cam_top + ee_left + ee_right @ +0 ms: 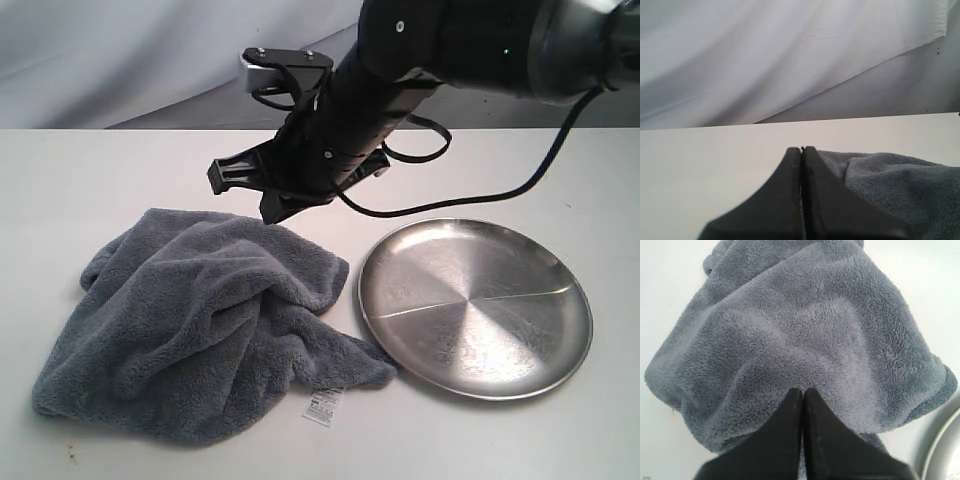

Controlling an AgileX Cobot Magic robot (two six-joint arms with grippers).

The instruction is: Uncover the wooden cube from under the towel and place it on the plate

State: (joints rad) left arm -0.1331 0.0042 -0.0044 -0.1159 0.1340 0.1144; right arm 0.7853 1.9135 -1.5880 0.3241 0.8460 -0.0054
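One rumpled blue-grey towel, shiny round plate

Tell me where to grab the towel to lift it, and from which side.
Probably pinch the raised fold near the towel's middle, coming down from above. It stands off the table, while the edges lie flat with little to pinch. The right gripper, above the towel, is shut and must open first.
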